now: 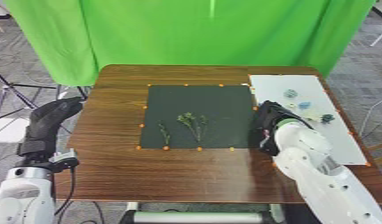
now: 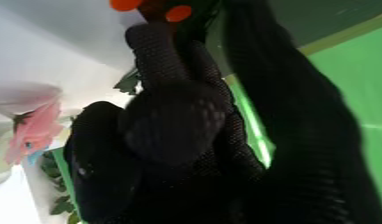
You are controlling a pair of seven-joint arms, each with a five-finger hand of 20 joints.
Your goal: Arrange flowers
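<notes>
The left hand point(image 1: 52, 114) is beside the table's left edge, its fingers relaxed and empty. My right hand point(image 1: 266, 125) is low over the strip between the dark mat point(image 1: 170, 105) and the white board point(image 1: 272, 87). In the right wrist view the right hand point(image 2: 174, 122) has a green leaf point(image 2: 128, 83) close by; whether it is held cannot be told. A pink flower point(image 2: 35, 131) is farther off in that view. Leafy green sprigs point(image 1: 193, 122) and a thinner sprig point(image 1: 164, 133) lie on the mat. The board bears a pale blue-green flower point(image 1: 290, 93), a blue one point(image 1: 304, 105) and a dark green one point(image 1: 327, 118).
Orange dots line the edges of the mat and board. Bare brown table point(image 1: 116, 175) surrounds the mat at the left and front. A green curtain point(image 1: 196, 32) hangs behind the table. My right forearm point(image 1: 303, 150) covers part of the board's near left side.
</notes>
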